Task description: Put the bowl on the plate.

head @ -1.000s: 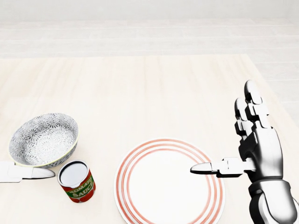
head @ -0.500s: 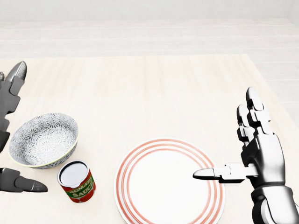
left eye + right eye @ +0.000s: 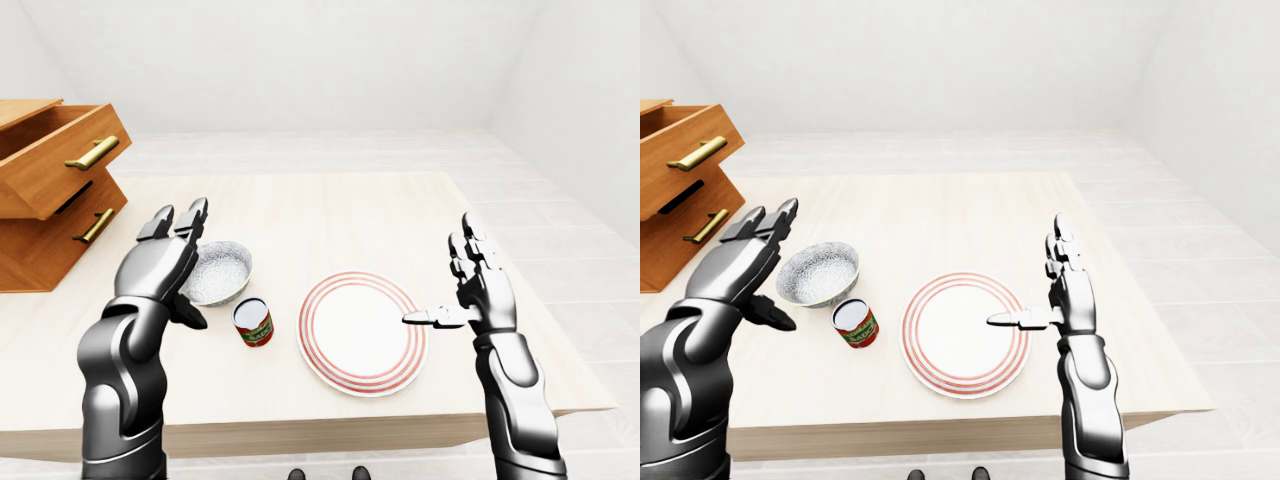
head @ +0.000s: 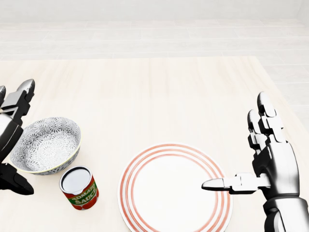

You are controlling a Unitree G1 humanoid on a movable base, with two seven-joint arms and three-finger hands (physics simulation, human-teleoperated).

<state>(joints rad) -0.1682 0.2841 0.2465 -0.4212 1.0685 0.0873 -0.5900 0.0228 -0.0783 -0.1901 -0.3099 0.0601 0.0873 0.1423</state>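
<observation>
A grey patterned bowl (image 4: 46,145) sits upright on the pale table at the left of the head view. To its right lies a white plate (image 4: 175,189) with red rings, nothing on it. My left hand (image 4: 12,140) is open just left of the bowl, fingers raised above its rim and thumb low by its base. My right hand (image 4: 251,159) is open at the plate's right edge, thumb pointing over the rim. Neither hand holds anything.
A tomato sauce can (image 4: 78,187) stands between bowl and plate, close under the bowl. A wooden drawer unit (image 3: 50,190) with brass handles and an open top drawer stands at the table's left. The table's edge (image 3: 300,425) runs along the bottom of the eye views.
My left hand has risen into view and moved in beside the bowl, fingers now lower and closer to its rim. My right hand has drifted slightly down and right. The bowl, can and plate stayed put.
</observation>
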